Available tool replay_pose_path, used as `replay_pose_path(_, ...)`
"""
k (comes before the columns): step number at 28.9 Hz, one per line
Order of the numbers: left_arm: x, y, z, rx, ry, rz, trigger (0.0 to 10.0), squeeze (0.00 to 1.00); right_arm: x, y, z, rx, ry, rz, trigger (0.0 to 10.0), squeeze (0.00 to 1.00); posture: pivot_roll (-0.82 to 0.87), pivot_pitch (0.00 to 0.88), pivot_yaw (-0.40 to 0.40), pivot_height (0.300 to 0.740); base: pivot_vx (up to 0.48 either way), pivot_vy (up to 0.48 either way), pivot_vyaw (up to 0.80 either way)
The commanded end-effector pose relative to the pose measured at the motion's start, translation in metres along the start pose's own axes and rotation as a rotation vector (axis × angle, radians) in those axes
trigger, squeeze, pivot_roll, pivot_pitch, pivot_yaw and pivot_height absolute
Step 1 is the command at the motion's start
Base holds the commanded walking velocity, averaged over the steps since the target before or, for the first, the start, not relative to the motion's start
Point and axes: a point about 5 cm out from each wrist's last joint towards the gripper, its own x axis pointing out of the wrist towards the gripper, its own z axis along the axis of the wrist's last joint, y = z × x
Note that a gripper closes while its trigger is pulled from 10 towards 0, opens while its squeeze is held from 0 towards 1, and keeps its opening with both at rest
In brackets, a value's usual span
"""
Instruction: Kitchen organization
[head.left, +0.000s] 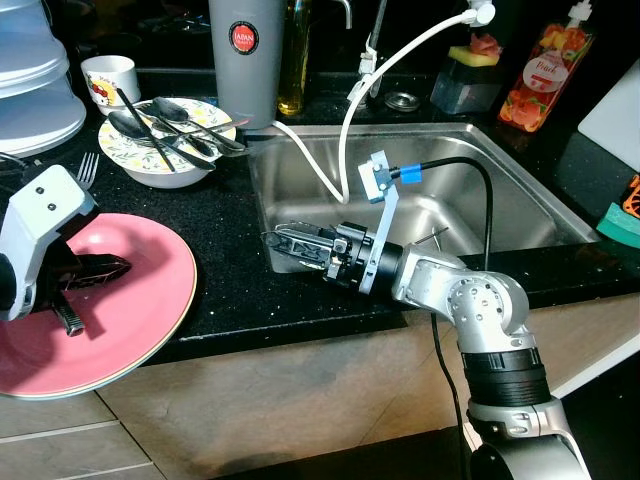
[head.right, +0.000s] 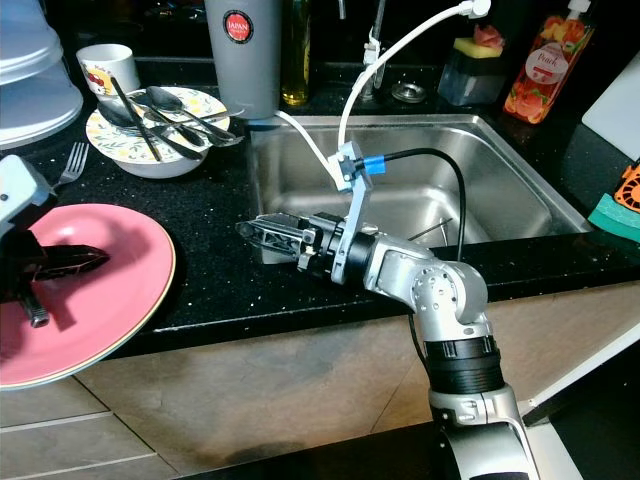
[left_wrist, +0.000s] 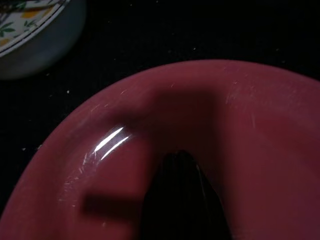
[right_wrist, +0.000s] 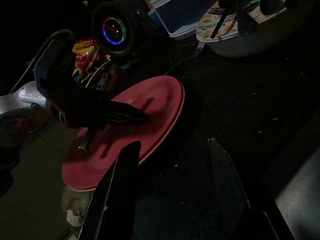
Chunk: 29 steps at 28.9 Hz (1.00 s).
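Pink plate (head.left: 120, 300) at the near left edge of the black counter (head.left: 230, 290), overhanging it, with the left gripper (head.left: 100, 268) over it.

Left eye view: the left arm reaches in from the left, its black fingers lying above the plate's face. The right arm bends up from the near right, forearm level, its right gripper (head.left: 285, 243) pointing left over the counter at the near left corner of the steel sink (head.left: 500, 190). Farther left sit a patterned bowl (head.left: 150, 165) of spoons, a fork (head.left: 86, 170) and a grey tumbler (head.left: 245, 60). Left wrist view: two dark fingers (left_wrist: 182, 200), shut together, lie over the plate's glossy surface. Right wrist view: two fingers stand spread apart, holding nothing, aimed toward the plate.
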Motion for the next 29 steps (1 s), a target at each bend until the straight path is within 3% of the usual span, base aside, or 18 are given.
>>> replay_pose_path(1,0.008,-0.001,-0.012,-0.003,0.078,0.005,10.0,0.00,-0.001,0.000,0.002,-0.007,0.005,0.002,10.0,0.00,0.03,0.171,-0.067,0.740,0.000,0.000,0.00)
replay_pose_path(5,0.017,-0.001,-0.013,-0.013,0.054,0.017,10.0,0.00,0.000,0.000,0.002,-0.008,0.005,0.001,10.0,0.00,0.03,0.171,-0.067,0.740,0.000,0.000,0.00)
replay_pose_path(13,0.062,0.013,-0.009,-0.053,-0.122,0.236,10.0,0.00,0.000,-0.001,0.002,-0.016,0.009,-0.005,10.0,0.00,0.02,0.174,-0.069,0.740,0.000,0.000,0.00)
replay_pose_path(20,0.078,0.020,-0.010,-0.068,-0.146,0.308,10.0,0.00,0.000,-0.002,0.002,-0.017,0.008,-0.009,10.0,0.00,0.02,0.174,-0.069,0.740,0.000,0.000,0.00)
replay_pose_path(29,0.090,0.038,0.006,-0.072,-0.239,0.407,10.0,0.00,0.000,-0.002,0.002,-0.018,0.007,-0.009,10.0,0.00,0.02,0.174,-0.069,0.740,0.000,0.000,0.00)
